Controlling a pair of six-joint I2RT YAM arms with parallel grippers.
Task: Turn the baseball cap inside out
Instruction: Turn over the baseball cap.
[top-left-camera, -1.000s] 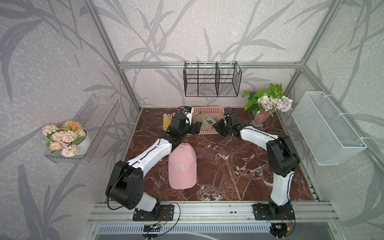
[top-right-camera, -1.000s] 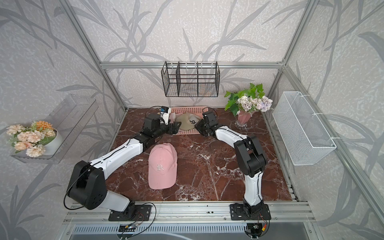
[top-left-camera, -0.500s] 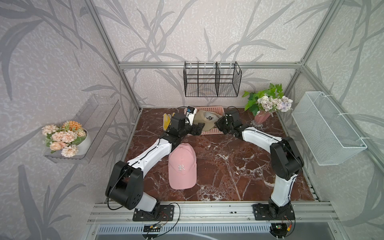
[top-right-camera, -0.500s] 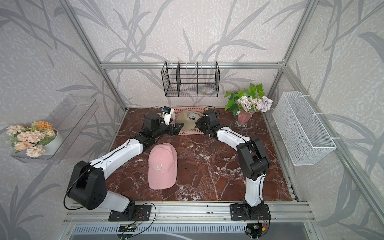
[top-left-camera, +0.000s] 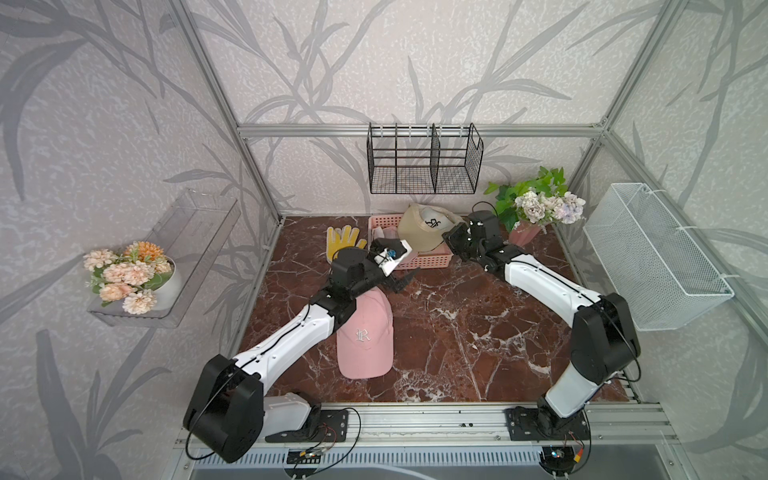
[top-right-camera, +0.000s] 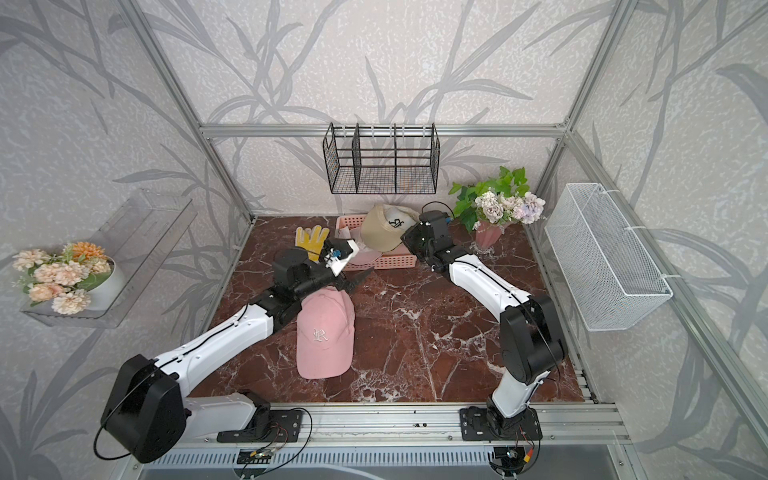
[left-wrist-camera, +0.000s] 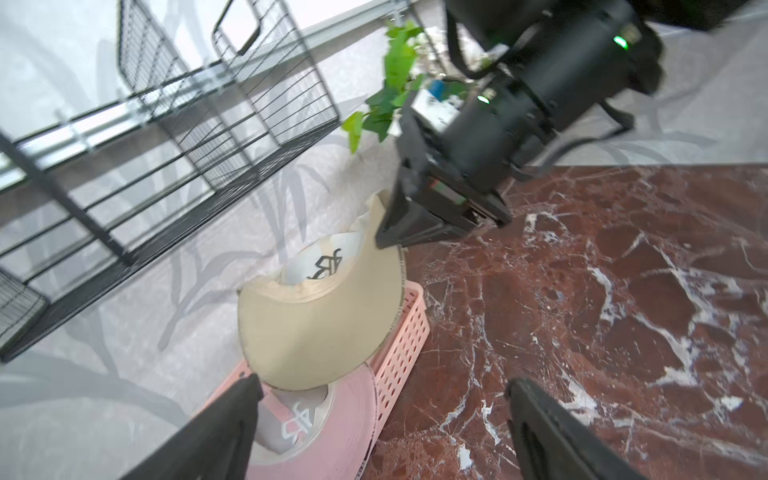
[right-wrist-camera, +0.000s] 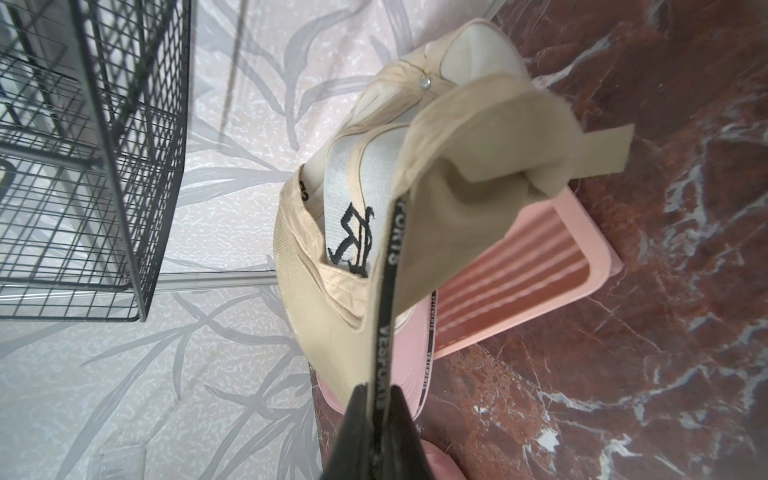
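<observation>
The beige cap (top-left-camera: 422, 232) is held by the right gripper (right-wrist-camera: 378, 395) above the pink basket (top-left-camera: 432, 262); the left gripper (left-wrist-camera: 383, 382) is empty.
The right jaws are pressed together on the black lettered band at the cap's edge, and the cap hangs at the far side of the table (top-left-camera: 478, 324). The left jaws are spread wide, just on the near side of the basket. A pink cap (top-left-camera: 365, 332) lies on the table, nearer and more to the left.
</observation>
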